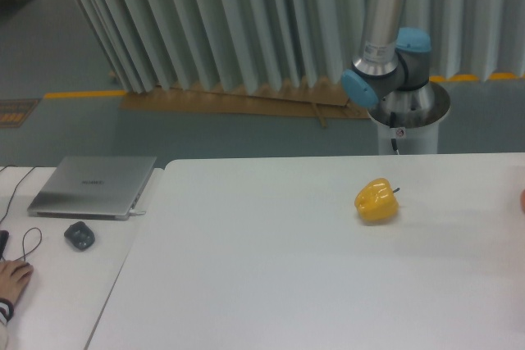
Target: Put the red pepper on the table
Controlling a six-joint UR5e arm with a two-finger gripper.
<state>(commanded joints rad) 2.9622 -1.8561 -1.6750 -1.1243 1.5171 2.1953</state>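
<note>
One glossy yellow bell pepper point(376, 200) lies right-centre on the white counter point(271, 268); claw out of frame, state unknown.

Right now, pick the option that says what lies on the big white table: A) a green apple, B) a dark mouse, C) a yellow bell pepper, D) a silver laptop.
C: the yellow bell pepper lies on the white table, while the laptop and mouse sit on the adjoining desk.
</note>
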